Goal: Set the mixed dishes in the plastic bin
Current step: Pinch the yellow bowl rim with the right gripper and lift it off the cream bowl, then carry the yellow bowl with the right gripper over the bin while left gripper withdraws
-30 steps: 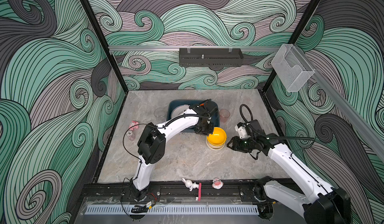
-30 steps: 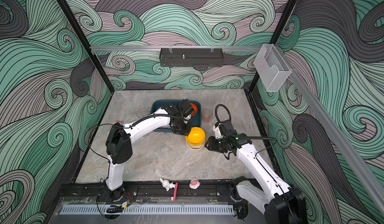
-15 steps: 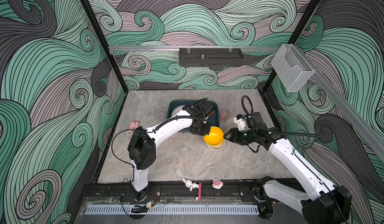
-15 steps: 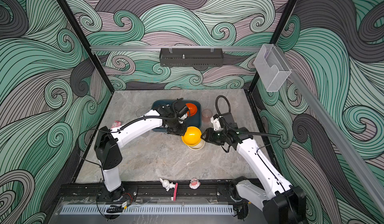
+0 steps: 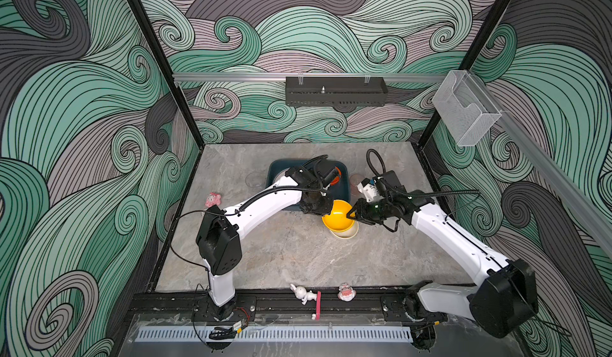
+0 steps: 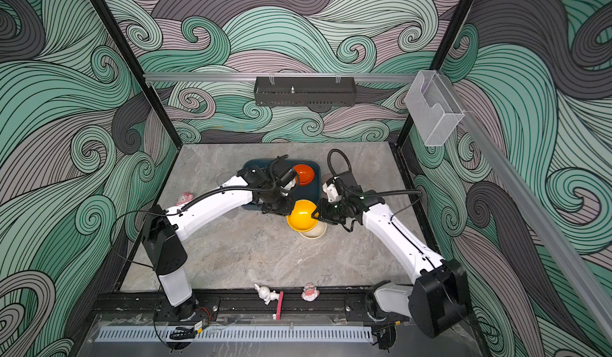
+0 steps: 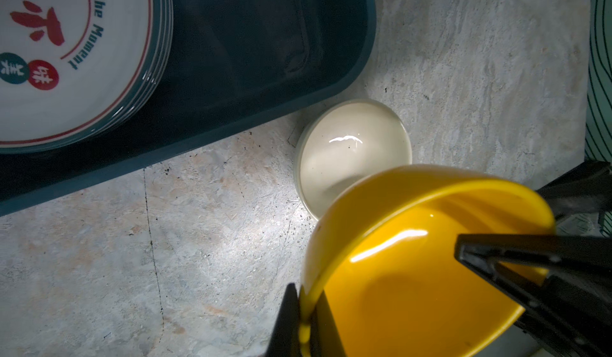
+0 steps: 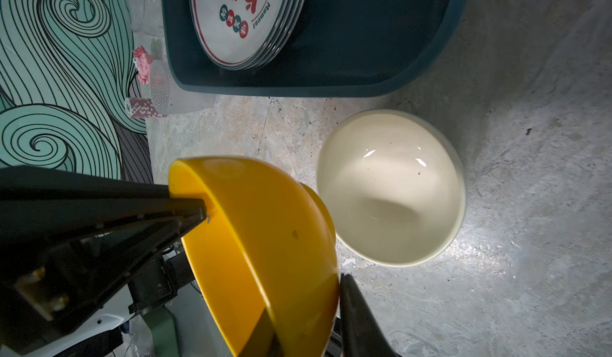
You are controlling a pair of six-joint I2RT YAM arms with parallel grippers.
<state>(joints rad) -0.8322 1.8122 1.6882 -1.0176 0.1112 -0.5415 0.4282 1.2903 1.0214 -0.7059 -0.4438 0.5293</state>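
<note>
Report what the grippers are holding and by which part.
The yellow bowl, by its rim: left gripper pinches one side, right gripper is still closing on the opposite side.

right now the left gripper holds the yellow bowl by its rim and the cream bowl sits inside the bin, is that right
Not quite. The cream bowl is not inside the bin: the left wrist view shows it on the table, just outside the bin's rim. The rest holds: the left gripper holds the yellow bowl by its rim.
</note>
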